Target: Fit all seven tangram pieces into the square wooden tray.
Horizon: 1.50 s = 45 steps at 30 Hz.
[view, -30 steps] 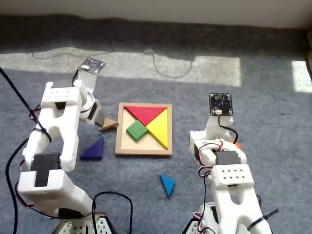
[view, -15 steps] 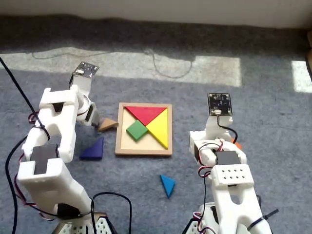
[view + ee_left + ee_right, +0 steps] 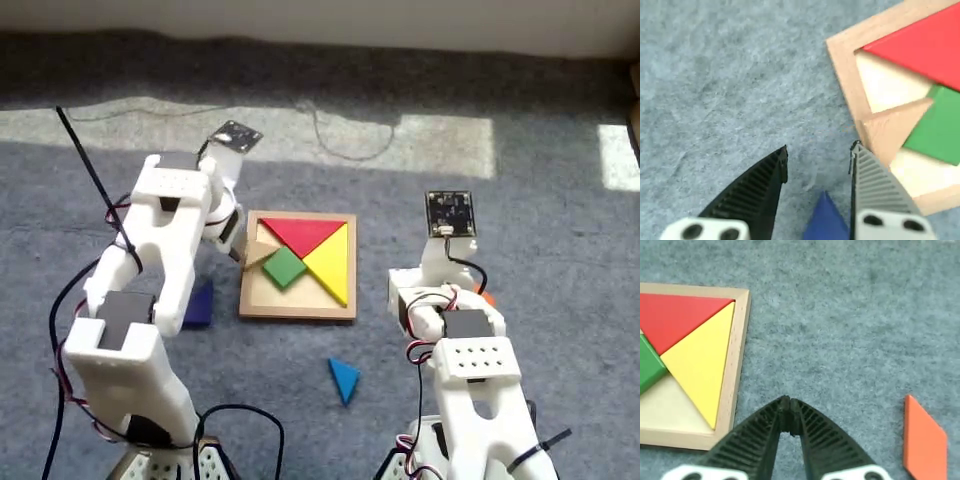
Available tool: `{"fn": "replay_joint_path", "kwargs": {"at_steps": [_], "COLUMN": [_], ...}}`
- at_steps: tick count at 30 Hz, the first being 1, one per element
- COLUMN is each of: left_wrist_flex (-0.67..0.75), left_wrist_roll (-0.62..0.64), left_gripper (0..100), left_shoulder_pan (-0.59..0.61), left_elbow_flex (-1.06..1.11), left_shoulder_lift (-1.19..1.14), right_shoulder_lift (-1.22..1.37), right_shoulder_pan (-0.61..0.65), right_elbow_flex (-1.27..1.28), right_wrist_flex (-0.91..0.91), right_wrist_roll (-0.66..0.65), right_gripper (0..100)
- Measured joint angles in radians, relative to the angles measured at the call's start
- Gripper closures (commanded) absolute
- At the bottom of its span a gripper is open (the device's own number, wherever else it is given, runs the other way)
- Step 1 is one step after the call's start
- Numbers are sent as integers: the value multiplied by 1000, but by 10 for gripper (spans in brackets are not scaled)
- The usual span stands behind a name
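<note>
A band of sunlight (image 3: 300,135) lies across the carpet (image 3: 560,300) beyond the tray (image 3: 297,310), and a second bright patch (image 3: 620,155) sits at the right edge; both come close to washing out. Behind them, the far strip (image 3: 300,60) along the wall is in deep shade. Where you work, the light is soft, even daylight, and the white arms (image 3: 165,215) stand out brightly against the grey. In both wrist views the carpet is evenly lit, and the tray's rim and the red piece (image 3: 920,45) throw only thin dark lines along their edges.
</note>
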<state>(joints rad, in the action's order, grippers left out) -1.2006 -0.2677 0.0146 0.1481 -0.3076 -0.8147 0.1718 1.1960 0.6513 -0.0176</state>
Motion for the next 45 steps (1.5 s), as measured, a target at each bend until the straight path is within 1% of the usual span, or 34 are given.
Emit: {"fn": "replay_joint_path", "kwargs": {"at_steps": [4,9,15,19,23,28,33,41,45], "left_wrist_flex": [-103,-213,-230,-230,-206,-144,-29,152,229], "left_wrist_roll": [60,86,86,81,18,8,8,8,8], "left_gripper": [790,787,786,786,786,786,786,787,789], "left_shoulder_pan": [-66,-72,-75,-71,-74,-71,-71,-2,-8], "left_elbow_flex": [-126,-255,-270,-236,-161,-77,-29,-29,-28], "left_shoulder_lift": [0,0,-8,-8,-8,-8,-8,-8,-8], "right_shoulder_lift": [0,0,0,0,0,0,0,0,0], "right_shoulder_pan": [0,0,0,0,0,0,0,0,0], "right_elbow_flex": [0,0,0,0,0,0,0,0,0], "right_wrist_flex": [0,0,0,0,0,0,0,0,0], "right_wrist_roll": [0,0,0,0,0,0,0,0,0], "right_gripper": [988,988,988,988,988,988,988,988,988]}}
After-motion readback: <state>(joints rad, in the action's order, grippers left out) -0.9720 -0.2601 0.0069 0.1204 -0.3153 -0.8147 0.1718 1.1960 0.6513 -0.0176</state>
